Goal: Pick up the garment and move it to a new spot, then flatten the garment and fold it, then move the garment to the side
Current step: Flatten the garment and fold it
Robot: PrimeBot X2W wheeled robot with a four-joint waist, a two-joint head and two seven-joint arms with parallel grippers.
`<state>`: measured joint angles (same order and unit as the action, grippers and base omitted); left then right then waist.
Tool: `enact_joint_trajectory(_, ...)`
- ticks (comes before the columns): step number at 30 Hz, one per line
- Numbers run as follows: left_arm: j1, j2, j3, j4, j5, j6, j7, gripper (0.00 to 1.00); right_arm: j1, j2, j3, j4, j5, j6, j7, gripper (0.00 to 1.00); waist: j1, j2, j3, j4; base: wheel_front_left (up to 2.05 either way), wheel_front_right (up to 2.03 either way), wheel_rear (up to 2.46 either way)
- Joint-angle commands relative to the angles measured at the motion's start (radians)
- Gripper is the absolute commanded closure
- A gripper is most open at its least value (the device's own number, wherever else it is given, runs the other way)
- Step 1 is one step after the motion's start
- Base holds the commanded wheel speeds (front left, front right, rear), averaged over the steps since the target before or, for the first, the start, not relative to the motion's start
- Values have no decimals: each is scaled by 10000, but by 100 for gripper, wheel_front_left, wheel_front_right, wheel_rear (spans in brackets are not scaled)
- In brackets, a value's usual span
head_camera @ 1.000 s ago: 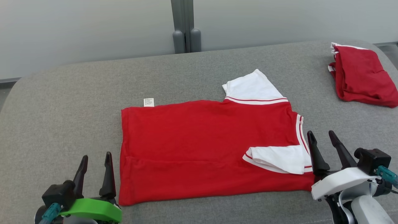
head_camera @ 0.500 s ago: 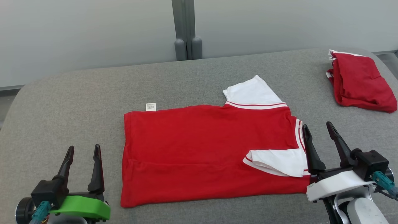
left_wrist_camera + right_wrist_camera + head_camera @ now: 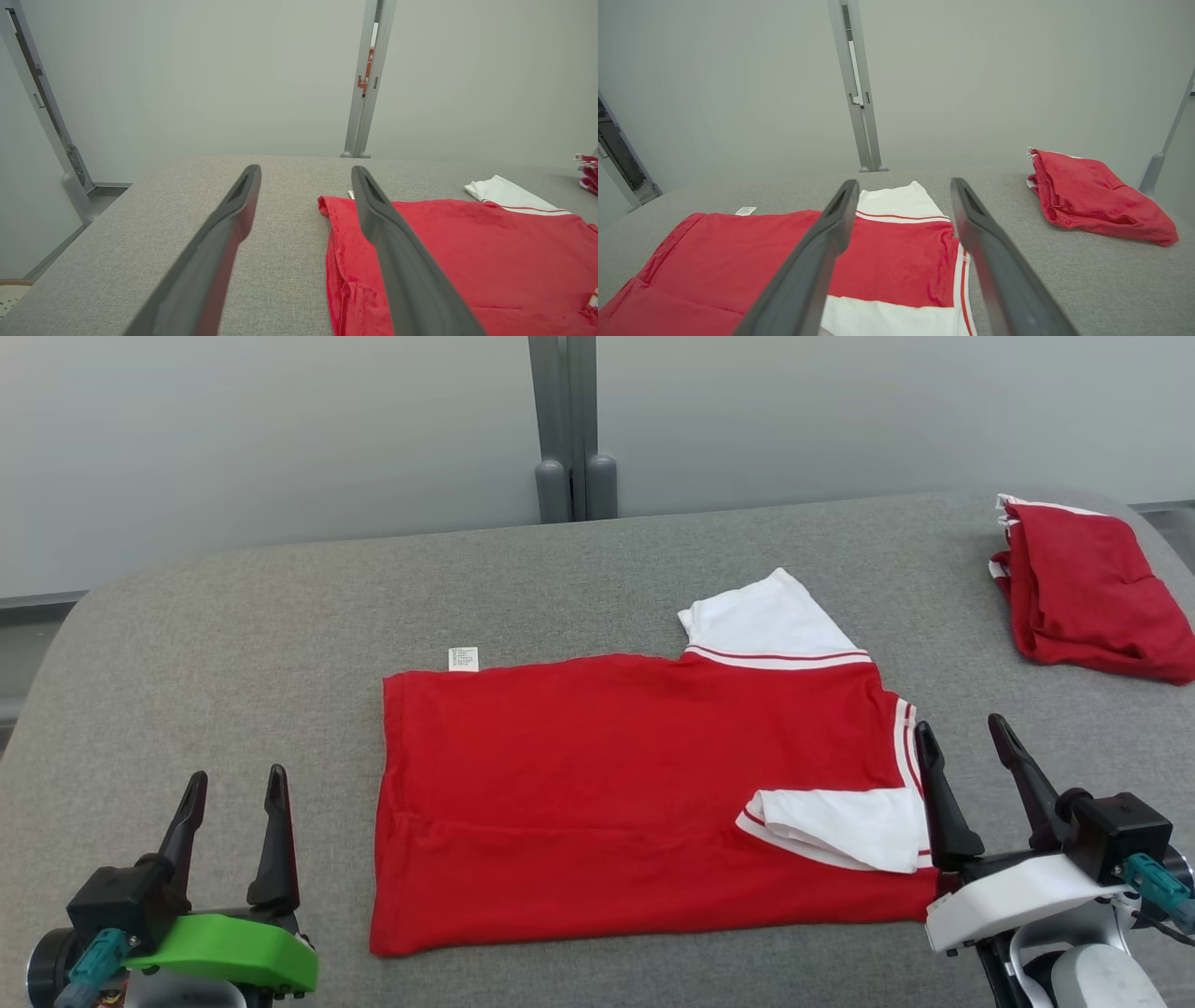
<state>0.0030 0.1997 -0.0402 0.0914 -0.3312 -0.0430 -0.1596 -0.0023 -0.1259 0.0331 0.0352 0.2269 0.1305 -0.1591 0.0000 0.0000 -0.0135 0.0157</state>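
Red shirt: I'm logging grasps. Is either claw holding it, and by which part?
Nothing is held. The left claw and right claw both stand open and empty; the red shirt lies on the grey surface.

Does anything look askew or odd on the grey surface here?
The red shirt lies mostly flat, but its near white sleeve is folded over the body while the far sleeve sticks out, so it looks lopsided. No damage shows.
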Motion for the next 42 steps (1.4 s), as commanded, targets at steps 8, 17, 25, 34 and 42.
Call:
enact_joint_trajectory(8,114,93,-92,46,-140,99,114,0,204,57,-52,-90,-150,2,243,0,0,0,5,-9,0,0,0)
enact_joint_trajectory(17,36,178,-154,259,-147,67,73,0,166,71,-30,43,-168,2,242,0,0,0,39,-27,0,0,0)
enact_joint_trajectory(25,-1103,605,-446,733,-143,-365,455,0,-886,-200,276,395,-15,2,157,0,0,0,436,-74,0,0,0)
enact_joint_trajectory(34,-4217,1128,-1207,1839,-732,-811,1519,0,-4219,-1066,1030,1973,-48,2,1117,0,0,0,1955,-83,0,0,0)
enact_joint_trajectory(42,-6665,1478,-2388,3665,-2398,-881,2749,0,-7151,-1481,1865,4208,144,1,1641,0,0,0,3268,-243,0,0,0)
